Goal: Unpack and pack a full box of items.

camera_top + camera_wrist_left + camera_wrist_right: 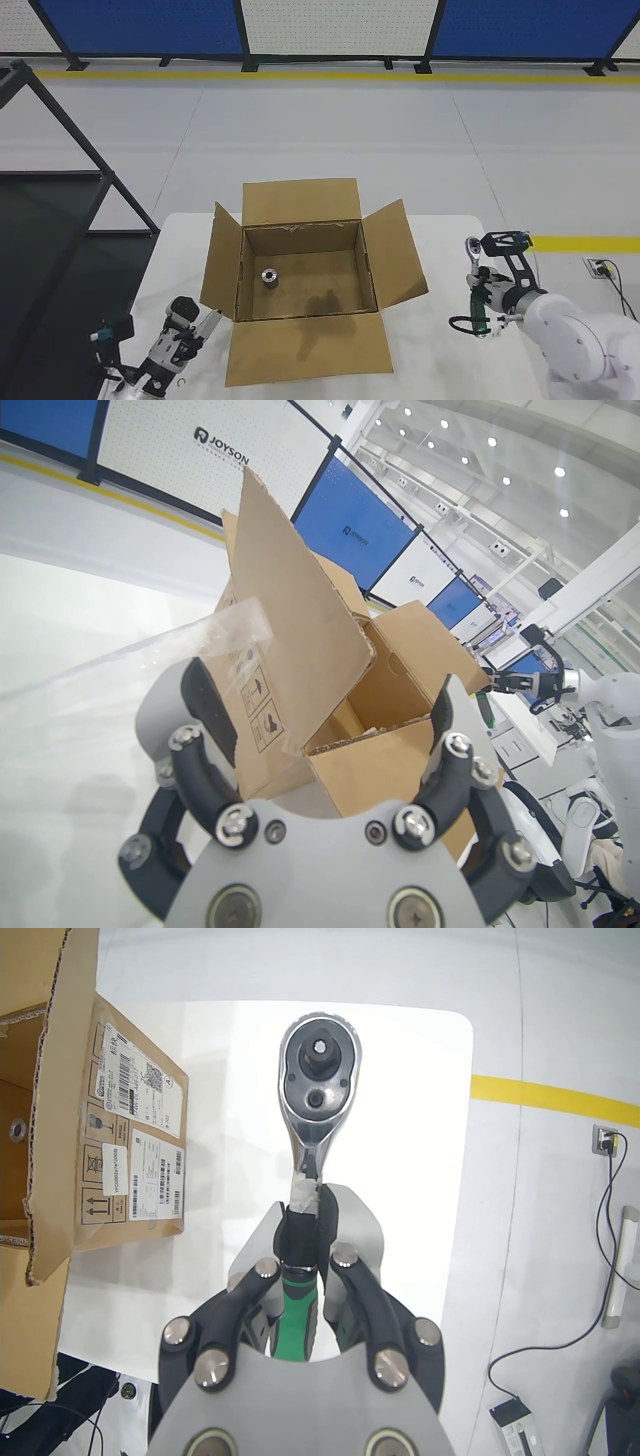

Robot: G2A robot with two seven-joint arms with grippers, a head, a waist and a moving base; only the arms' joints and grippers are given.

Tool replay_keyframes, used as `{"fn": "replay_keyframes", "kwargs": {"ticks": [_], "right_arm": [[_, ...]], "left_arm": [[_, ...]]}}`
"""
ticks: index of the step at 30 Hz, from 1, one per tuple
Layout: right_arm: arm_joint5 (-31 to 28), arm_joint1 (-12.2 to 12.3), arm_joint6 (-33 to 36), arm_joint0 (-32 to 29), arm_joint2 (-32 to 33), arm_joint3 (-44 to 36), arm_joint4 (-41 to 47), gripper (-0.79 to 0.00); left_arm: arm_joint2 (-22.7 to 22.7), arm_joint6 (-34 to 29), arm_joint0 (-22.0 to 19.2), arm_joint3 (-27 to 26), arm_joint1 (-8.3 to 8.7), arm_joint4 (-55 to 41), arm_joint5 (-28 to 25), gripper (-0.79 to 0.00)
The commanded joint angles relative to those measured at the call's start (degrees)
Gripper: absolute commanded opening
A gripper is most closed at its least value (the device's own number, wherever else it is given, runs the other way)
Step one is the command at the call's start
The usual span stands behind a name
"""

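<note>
An open cardboard box [305, 268] stands mid-table with all flaps spread; a small metal socket [269, 276] lies on its floor, seen again as the socket [17, 1130] past the box's edge. My right gripper [305, 1223] is shut on a ratchet wrench [319, 1078] with a green handle, held above the white table to the right of the box. From above, the right gripper [482, 300] and wrench [473, 250] sit beside the right flap. My left gripper [325, 700] stands open and holds nothing, raised at the box's front-left corner, where the left gripper [195, 325] faces the left flap [295, 600].
The white table [440, 350] has free room right of the box and along its left side. A strip of clear tape [235, 632] hangs off the left flap. A dark rack [50, 230] stands left of the table. A cable and wall socket [605, 1140] are on the floor at right.
</note>
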Motion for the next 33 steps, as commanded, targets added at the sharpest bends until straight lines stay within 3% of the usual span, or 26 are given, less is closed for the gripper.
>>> {"fn": "replay_keyframes", "kwargs": {"ticks": [1,13,18,26,33], "right_arm": [[0.01,-0.01,0.02,0.03,0.00,0.08,-0.01,-0.785],[-0.09,-0.01,-0.40,-0.16,-0.07,0.17,0.14,-0.785],[-1.64,0.22,-2.97,0.81,-2.99,-1.20,-1.66,-0.785],[-4.90,0.46,-0.61,13.91,-10.90,-5.23,-6.79,-0.785],[-8.84,-0.63,1.40,31.54,-22.86,2.38,-3.14,-0.785]], "left_arm": [[-0.01,-0.53,-0.26,-0.26,0.04,0.17,0.04,0.000],[3.06,-5.84,-4.12,-0.13,0.22,1.94,0.56,0.000],[4.06,-6.79,-4.92,0.07,0.26,2.30,0.62,0.000],[2.54,-4.24,-2.88,0.03,0.29,1.44,0.66,0.000],[-0.19,-1.48,-0.45,-1.33,0.34,0.69,0.67,0.000]]}}
